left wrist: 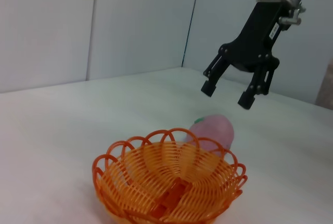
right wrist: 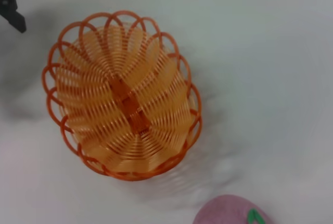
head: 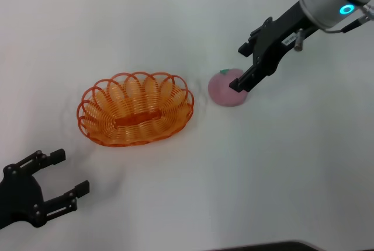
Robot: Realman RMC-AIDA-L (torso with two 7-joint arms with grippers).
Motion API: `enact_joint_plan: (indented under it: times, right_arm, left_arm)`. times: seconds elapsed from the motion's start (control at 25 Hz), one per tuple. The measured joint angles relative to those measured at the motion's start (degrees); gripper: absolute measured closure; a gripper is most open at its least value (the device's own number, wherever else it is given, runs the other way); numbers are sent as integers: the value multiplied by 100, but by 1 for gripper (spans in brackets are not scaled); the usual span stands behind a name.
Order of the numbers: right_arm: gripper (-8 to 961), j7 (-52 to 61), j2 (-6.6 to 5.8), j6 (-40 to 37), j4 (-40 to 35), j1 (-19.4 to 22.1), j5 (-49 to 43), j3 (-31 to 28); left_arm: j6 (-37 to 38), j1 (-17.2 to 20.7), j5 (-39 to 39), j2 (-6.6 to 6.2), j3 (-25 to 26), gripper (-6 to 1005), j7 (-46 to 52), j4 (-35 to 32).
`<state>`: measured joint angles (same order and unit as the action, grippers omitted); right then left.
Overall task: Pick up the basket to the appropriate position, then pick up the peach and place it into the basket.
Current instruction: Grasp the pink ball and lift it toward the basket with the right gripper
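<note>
since the oval orange plastic wire basket (head: 135, 108) already sits upright on the white table surface (head: 292, 169), a little toward the left of its middle, your job now is the round pink-mauve peach with the small green leaf (head: 227, 88), which rests on the table just beside the basket's right end, apart from the rim. your right gripper (head: 243, 68) hangs above the peach with its black fingers (left wrist: 248, 98) spread apart and nothing between them; the left wrist view shows clear air between the fingertips and the fruit. bring the gripper down and a little to the left, toward the front, so one finger passes on each side of the peach's widest part, and keep the leaf out from under a pad. the fruit looks soft and round, so close gently and centred, or it may squirt sideways toward the basket or roll toward the right edge. lift well clear of the scalloped rim before carrying it across, then release low over the solid strip in the base. your left gripper (head: 51, 185) rests near the front left corner, fingers apart and empty; leave it there.
</note>
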<state>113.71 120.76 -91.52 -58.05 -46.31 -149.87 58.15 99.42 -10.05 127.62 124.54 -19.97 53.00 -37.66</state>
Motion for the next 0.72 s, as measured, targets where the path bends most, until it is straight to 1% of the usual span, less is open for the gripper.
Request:
enact_joint_plan:
  times: [0.32, 0.56, 0.72]
  right_arm:
    - [18, 52, -59, 690, 745, -49, 91, 113]
    - [18, 21, -64, 987, 1231, -191, 92, 179]
    - [19, 11, -67, 1062, 1363, -239, 91, 212]
  left_arm:
    - [-2, -20, 0, 0, -10, 191, 0, 6]
    - [-4, -23, 0, 0, -11, 194, 0, 6]
    - [-9, -23, 2, 0, -15, 196, 0, 4]
